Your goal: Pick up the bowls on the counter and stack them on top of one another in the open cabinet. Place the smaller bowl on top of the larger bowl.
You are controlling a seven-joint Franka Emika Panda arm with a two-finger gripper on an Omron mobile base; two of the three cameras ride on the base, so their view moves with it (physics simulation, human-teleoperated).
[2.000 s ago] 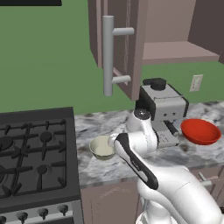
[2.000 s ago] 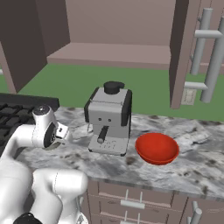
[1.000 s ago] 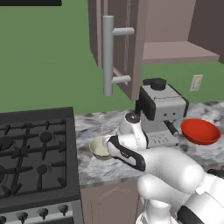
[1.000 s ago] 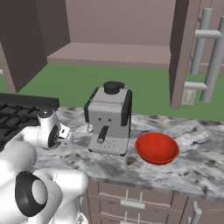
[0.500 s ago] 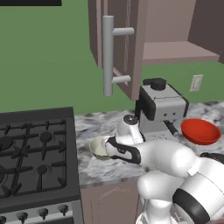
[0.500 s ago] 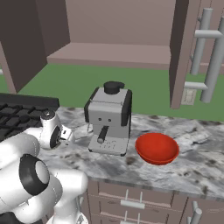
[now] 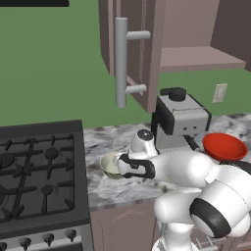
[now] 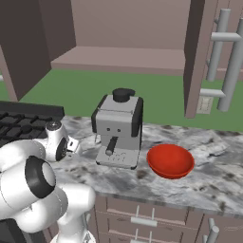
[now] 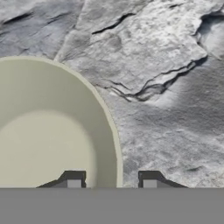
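Reaching low over the counter (image 7: 105, 188), the gripper (image 9: 112, 178) parted, one fingertip (image 9: 73, 178) inside the smaller bowl (image 9: 48, 127) and the other outside its rim, not closed on it, this bowl near the counter's stove-side edge, the larger bowl (image 8: 170, 160) standing well apart beside the coffee machine (image 8: 118, 127), the cabinet (image 8: 118, 57) open above.

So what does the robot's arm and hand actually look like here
The arm is glossy white with rounded, bulbous segments and dark grey-black rings at the joints. The hand ends in two small dark finger tips with lighter grey pads. No cables or markings are visible.
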